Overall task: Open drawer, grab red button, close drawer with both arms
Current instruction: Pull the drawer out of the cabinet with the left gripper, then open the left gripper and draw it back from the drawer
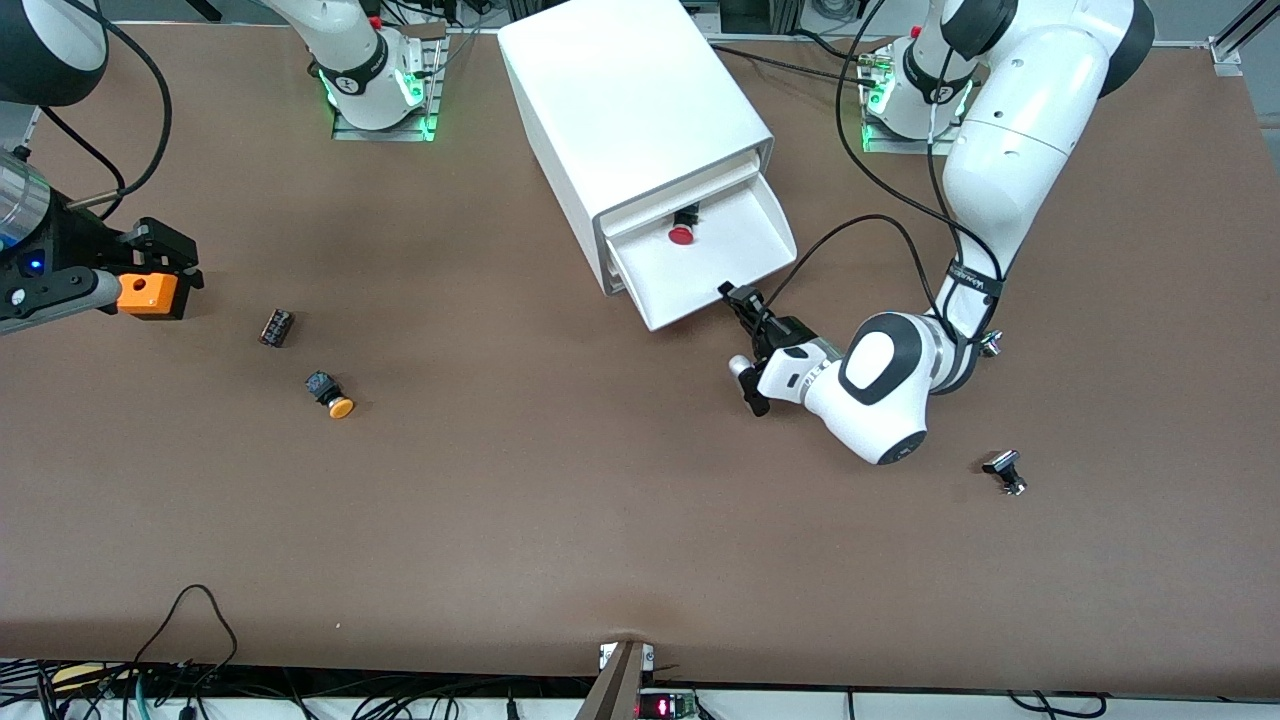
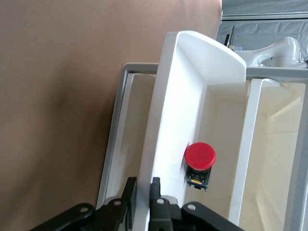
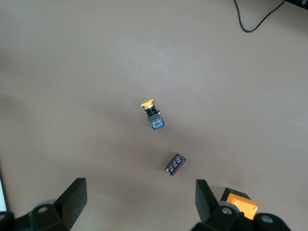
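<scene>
One shallow white plastic drawer (image 1: 715,262) stands pulled out of the boxy white cabinet (image 1: 630,110); the red-capped push button (image 1: 682,234) lies inside. The left end effector (image 1: 738,300) pinches its front rim.

Left wrist view: narrow fingers (image 2: 155,197) clamp the rim.

Right wrist view: the right end effector (image 3: 139,202) hangs wide above the brown bench (image 3: 96,72).

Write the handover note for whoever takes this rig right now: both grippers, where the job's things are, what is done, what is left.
Left gripper: shut on the front lip of the drawer, near its middle.
Right gripper: open, holding nothing, waiting above the table at the right arm's end, over the orange-capped button and a small dark cylinder.
The drawer is pulled most of the way out of the cabinet. The red button lies inside it, toward the cabinet end.
Done: drawer opened.
Left: take the red button out, then push the drawer shut.
</scene>
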### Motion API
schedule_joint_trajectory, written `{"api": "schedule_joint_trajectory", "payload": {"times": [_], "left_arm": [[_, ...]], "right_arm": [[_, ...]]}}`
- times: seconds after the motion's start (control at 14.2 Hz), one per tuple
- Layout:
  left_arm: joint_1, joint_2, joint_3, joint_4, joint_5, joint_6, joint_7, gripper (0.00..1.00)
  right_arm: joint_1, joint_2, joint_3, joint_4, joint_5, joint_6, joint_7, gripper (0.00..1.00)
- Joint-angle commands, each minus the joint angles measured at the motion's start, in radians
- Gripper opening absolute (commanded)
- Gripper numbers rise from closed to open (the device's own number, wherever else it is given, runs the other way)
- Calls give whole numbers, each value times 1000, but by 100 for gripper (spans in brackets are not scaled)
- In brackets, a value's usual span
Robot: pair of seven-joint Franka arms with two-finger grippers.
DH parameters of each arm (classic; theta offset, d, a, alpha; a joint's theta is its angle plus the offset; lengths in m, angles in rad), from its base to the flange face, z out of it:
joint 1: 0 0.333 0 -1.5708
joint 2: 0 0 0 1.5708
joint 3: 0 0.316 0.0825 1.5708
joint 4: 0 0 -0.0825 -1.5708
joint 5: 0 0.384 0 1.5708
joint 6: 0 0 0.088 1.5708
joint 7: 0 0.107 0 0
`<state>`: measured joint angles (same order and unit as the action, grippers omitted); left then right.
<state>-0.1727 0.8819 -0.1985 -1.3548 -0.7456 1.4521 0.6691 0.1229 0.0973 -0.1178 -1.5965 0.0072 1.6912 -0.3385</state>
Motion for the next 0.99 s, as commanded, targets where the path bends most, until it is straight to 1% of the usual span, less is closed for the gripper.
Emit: {"api": "schedule_joint_trajectory", "payload": {"times": [0.0, 0.35, 0.49, 0.63, 0.7, 0.78, 0.85, 0.92], "left_arm": [[-5, 40, 40, 52, 28, 2, -40, 0], [16, 48, 53, 75, 29, 5, -40, 0], [16, 49, 65, 100, 29, 5, -40, 0], [16, 51, 70, 102, 29, 5, -40, 0], [15, 48, 70, 100, 29, 5, -42, 8], [13, 45, 68, 100, 28, 5, -55, 34], [6, 39, 68, 100, 29, 5, -103, 70], [2, 29, 67, 101, 31, 7, -150, 100]], "right_arm": [[-11, 12, 7, 24, 8, -4, 9, 99], [-12, 19, 7, 24, 8, 1, 7, 100], [-12, 25, 7, 27, 7, 47, 9, 100], [-14, 32, 7, 27, 7, 71, 9, 100], [-14, 30, 9, 27, 8, 70, 9, 100], [-11, 30, 10, 27, 10, 61, 9, 99], [-11, 29, 10, 27, 11, 61, 9, 100], [-8, 30, 12, 27, 11, 65, 9, 100]]}}
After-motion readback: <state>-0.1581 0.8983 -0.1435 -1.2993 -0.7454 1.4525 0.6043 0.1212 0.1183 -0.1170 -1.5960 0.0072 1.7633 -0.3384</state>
